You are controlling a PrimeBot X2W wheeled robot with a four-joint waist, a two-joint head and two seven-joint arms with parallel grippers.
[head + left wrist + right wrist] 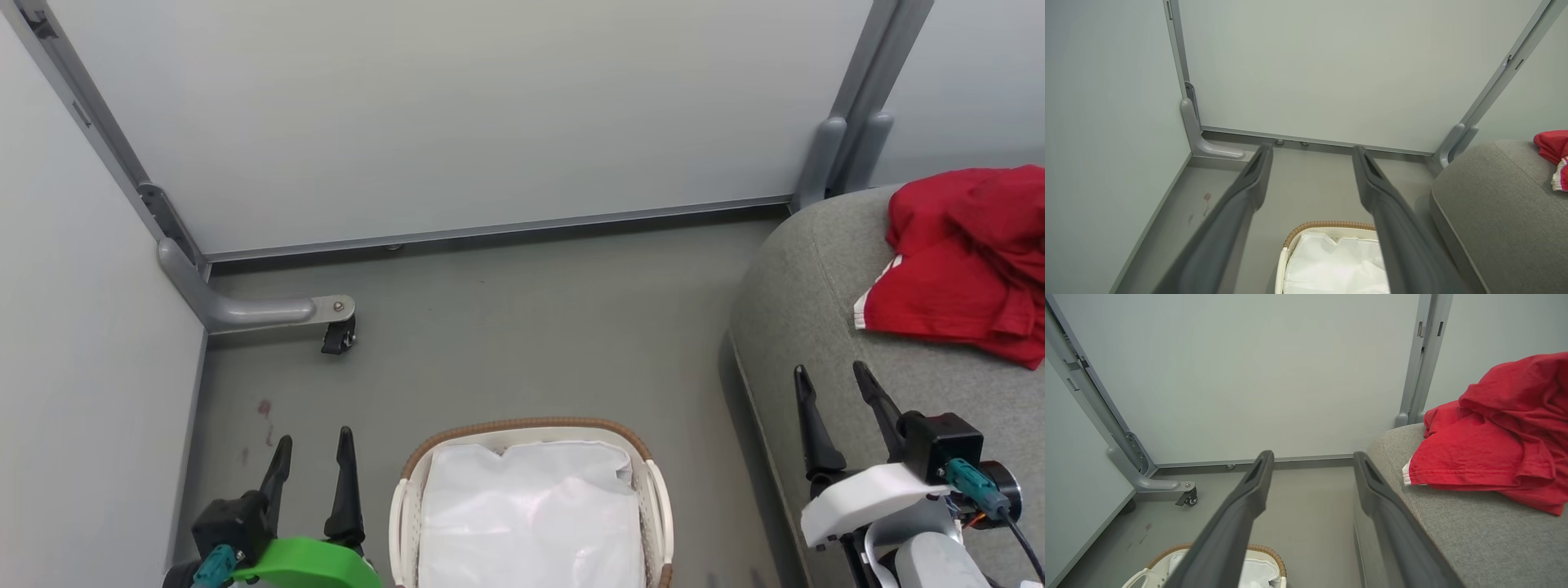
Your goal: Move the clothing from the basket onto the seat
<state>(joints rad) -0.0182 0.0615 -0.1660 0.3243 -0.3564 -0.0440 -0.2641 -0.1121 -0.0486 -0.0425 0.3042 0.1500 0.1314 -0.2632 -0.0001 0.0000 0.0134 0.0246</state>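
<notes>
Pale partition panels (pixel 490 122) box in the grey floor (pixel 531 343), so my free lane runs between the basket and the seat. On my right the seat (pixel 816 327) carries the clothing (pixel 963 261), heaped back from its rounded edge, which I judge safe from sliding. The basket (pixel 522 426) holds its white liner (pixel 531 506) and no red that I can see, so the job looks not yet done. My left pincer (pixel 314 441) and right pincer (pixel 829 371) hang empty with fingers spread, apparently touching nothing.

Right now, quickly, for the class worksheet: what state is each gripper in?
Left gripper: jaws open, holding nothing, beside the rectangular white plastic basket.
Right gripper: jaws open, holding nothing, by the edge of the grey fabric seat.
</notes>
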